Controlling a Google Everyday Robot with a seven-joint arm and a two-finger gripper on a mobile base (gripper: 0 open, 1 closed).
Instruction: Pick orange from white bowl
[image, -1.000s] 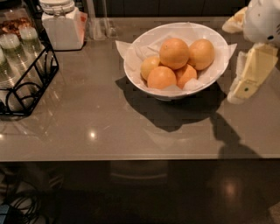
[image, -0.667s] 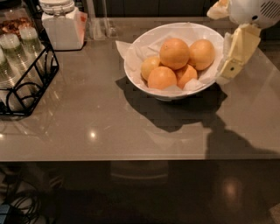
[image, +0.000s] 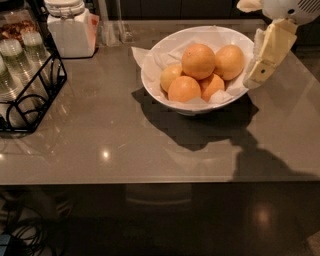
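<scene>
Far left: black wire rack (image: 31, 102), thin bent rod with scrolled ends, holding small clear glass jars (image: 11, 49) with pale lids; it runs off the left edge. Just behind and to its right: white lidded jar (image: 70, 29), squarish, glossy, wire-clasp lid. Tabletop (image: 100, 150): smooth grey-brown, semi-gloss, showing light spots and faint reflections; straight front edge across the lower middle, dark floor below it. Wide bare stretch between the rack and the bowl, and another in front of the bowl down to the front edge. Centre-right: white bowl (image: 152, 92), round, deep, glossy, lined with crumpled white paper (image: 150, 56) that pokes over the rim at left and right. Dark shadow falls in front of it and to its right. Inside, five oranges piled, skins matte and finely dimpled: top orange (image: 198, 61) sits highest at centre, a second (image: 230, 61) touching it on the right, a third (image: 183, 89) at the front, a smaller one (image: 212, 84) wedged between them, a paler one (image: 170, 76) at left. Right: tool (image: 248, 45) hangs from the upper right corner, just beside the bowl's right rim, above the paper there. Cream, blocky finger (image: 270, 50) slants down and left; the other shows only as a pale tip at the top edge. Jaws stand wide apart, holding nothing, clear of the fruit. Bare tabletop to the right of the tool.
</scene>
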